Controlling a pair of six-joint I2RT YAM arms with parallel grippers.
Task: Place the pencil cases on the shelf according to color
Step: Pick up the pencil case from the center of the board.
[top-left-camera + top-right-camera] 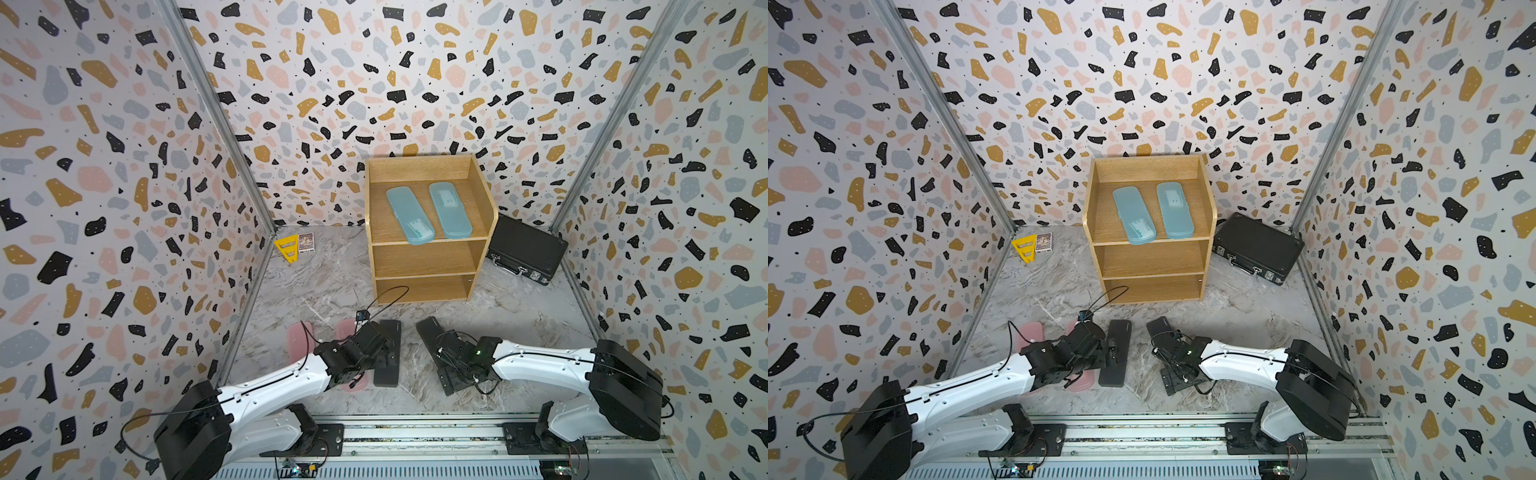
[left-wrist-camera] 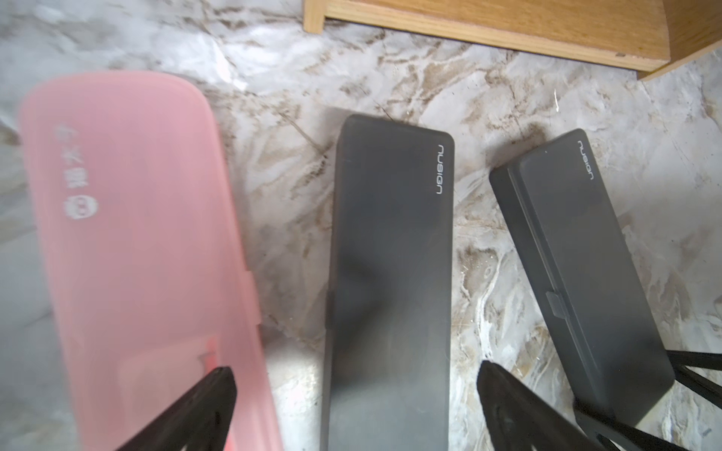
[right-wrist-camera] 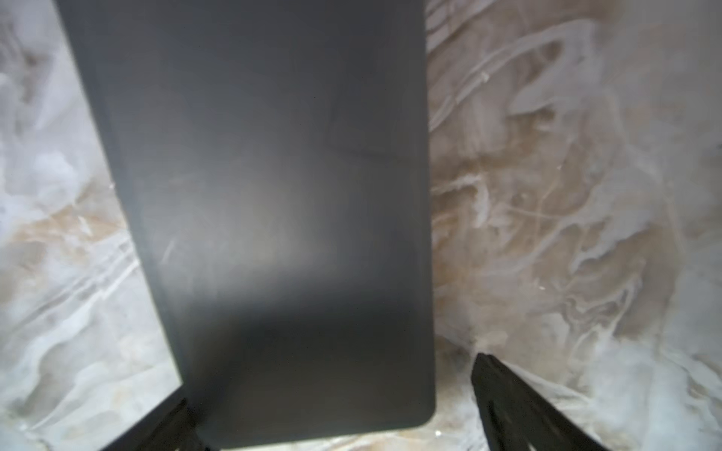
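The teal pencil cases are lying side by side on the top tier of the oak shelf. In front of it, on the marble desk, the left black pencil case and the right black pencil case are resting flat, apart from each other. The left pincer is hanging over the left one with its jaws spread wide — gripping nothing. The right pincer is straddling the right one, also spread open, one finger standing clear of the case's edge. Two pink pencil cases are lying beside the left arm, one partly under it. A black briefcase is sitting right of the shelf by the wall — a yellow triangular stencil and a small printed box are lying in the far left corner.
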